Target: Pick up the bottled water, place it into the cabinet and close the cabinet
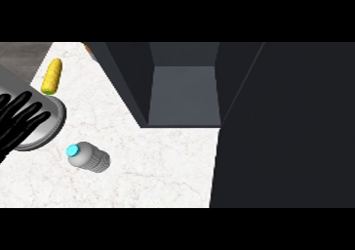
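Left hand [18, 122] at the view's left edge, closest to the lens: black fingers straight and spread, holding nothing. Bottled water [92, 158] on the white marbled bench [166, 166], just right of and below that hand, not touching it; cyan cap [73, 150] at its upper left end. Corn cob [51, 75] farther back on the left. Dark cabinet [184, 88] open, its interior bare; door [288, 127] swung out on the right.

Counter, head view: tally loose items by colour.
Yellow: 1, corn cob
Grey, cyan cap: 1, bottled water
Orange: 1, sliver beside the cabinet, kind unclear
Silver: 1, large cylinder behind the hand, kind unclear
Total: 4
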`<state>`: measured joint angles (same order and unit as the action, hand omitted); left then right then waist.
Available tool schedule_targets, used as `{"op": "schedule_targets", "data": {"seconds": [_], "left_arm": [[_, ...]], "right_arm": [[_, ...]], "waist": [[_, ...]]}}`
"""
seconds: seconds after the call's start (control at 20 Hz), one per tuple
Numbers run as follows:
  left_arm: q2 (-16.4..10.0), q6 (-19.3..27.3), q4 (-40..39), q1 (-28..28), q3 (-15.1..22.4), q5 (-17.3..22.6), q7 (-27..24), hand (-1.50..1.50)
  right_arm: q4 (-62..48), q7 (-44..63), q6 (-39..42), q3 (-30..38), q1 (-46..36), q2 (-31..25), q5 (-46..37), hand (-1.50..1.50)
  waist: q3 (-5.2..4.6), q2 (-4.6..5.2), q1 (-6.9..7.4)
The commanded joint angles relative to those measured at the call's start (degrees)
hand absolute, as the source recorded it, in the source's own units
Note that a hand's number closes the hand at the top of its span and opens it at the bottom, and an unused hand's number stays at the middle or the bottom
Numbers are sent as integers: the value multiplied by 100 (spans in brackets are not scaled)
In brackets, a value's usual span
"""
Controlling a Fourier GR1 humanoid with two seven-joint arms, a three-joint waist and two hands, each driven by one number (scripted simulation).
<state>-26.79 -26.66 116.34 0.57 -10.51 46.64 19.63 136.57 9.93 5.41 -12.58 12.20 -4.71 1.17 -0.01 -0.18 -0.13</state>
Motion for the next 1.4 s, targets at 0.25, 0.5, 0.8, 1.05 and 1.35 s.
{"op": "schedule_targets", "data": {"seconds": [0.25, 0.5, 0.8, 1.05, 1.35], "left_arm": [[-487, -693, -381, 271, -848, 989, 560, -150], [-228, -1011, -29, 650, -996, 582, 573, -150], [116, -1032, -316, 212, -536, -414, 595, -150], [644, -1109, -855, 52, -286, -1301, 269, -150], [444, -1764, -2320, -397, -718, -1765, -436, -150]], "right_arm": [[465, 642, -417, -940, -46, 359, -763, -150], [743, 813, -592, -1201, 23, 374, -896, -150], [672, 846, -663, -1148, -140, 197, -945, -150], [902, 1331, -913, -1717, -336, 245, -1311, -150], [858, 1705, -1203, -1850, -727, 322, -1517, -150]], "waist": [[-2, 11, 28], [-1, 4, 26], [1, 12, -12], [-4, 10, -23], [-12, 21, -32]]}}
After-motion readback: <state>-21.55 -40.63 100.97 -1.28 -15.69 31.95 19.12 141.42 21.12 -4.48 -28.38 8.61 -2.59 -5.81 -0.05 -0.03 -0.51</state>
